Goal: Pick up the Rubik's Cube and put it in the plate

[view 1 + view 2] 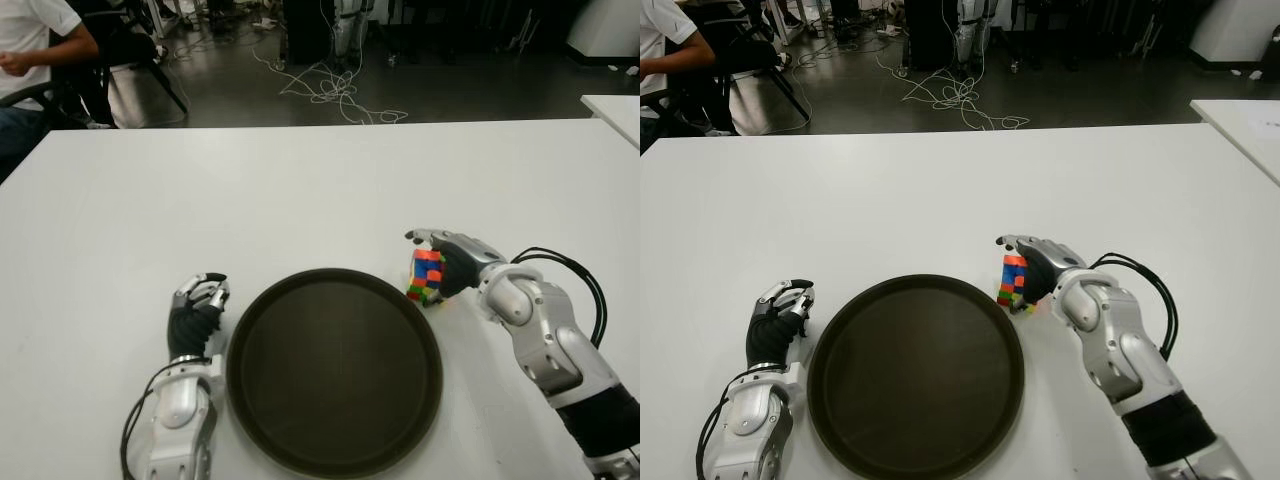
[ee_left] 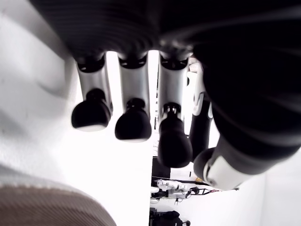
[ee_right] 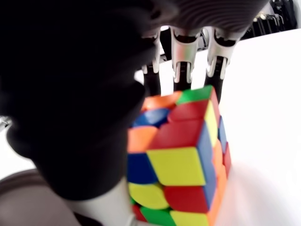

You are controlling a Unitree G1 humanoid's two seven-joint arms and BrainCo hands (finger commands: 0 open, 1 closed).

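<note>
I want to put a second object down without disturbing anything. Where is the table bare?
The table is bare beyond the plate, right across to its far edge. It is crowded near the plate: the left robot hand beside its left rim, the right robot hand open around the Rubik's Cube at its right rim.
</note>
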